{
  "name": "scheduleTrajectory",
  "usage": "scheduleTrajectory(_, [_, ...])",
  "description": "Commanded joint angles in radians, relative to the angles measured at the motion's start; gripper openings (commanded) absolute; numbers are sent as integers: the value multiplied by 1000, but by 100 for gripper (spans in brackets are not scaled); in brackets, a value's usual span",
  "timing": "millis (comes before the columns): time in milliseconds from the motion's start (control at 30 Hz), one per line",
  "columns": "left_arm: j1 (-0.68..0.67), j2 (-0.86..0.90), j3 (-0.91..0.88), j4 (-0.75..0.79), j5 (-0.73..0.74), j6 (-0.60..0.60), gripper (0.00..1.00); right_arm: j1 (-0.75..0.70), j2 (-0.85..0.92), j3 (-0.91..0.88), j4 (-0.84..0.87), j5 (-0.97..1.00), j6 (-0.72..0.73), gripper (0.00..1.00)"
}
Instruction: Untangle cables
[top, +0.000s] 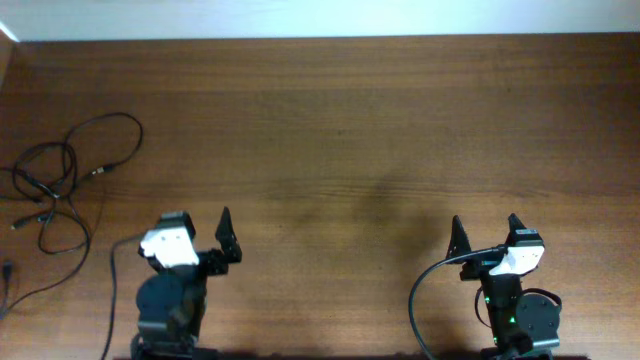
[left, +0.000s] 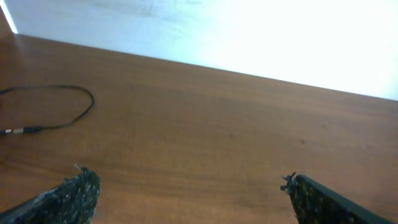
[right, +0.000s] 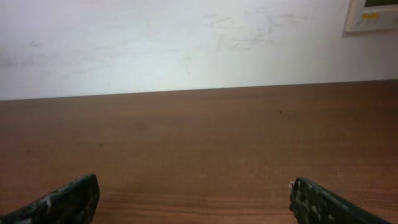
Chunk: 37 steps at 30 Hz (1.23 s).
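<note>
The cables (top: 62, 178) are thin black cords bunched in loose loops at the far left of the brown wooden table, with small plug ends lying among them. One loop with a plug tip shows in the left wrist view (left: 59, 106) at the left edge. My left gripper (top: 205, 222) is open and empty, to the right of the cables and apart from them; its jaws (left: 189, 186) frame bare wood. My right gripper (top: 484, 226) is open and empty at the right front, far from the cables; its view (right: 193, 193) shows only table and wall.
The table's back edge (top: 320, 40) meets a white wall. Thick black arm cables run by the left arm base (top: 112, 290) and the right arm base (top: 418, 300). A white wall panel (right: 372, 14) sits at the top right of the right wrist view.
</note>
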Motion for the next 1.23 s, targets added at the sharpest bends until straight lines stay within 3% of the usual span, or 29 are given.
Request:
scheduleTrajectory(0, [5,-111,-124,80,-9,13,99,5,-8,-7,-5,2,6,99])
scheduleTrajectory(167, [5,-264,-253,134,-31,13,99,5,-8,-7,-5,2,6,99])
scheduleTrajectory(1200, [3,-265,-253,134,-31,13,99,5,-8,-7,-4,2,6,99])
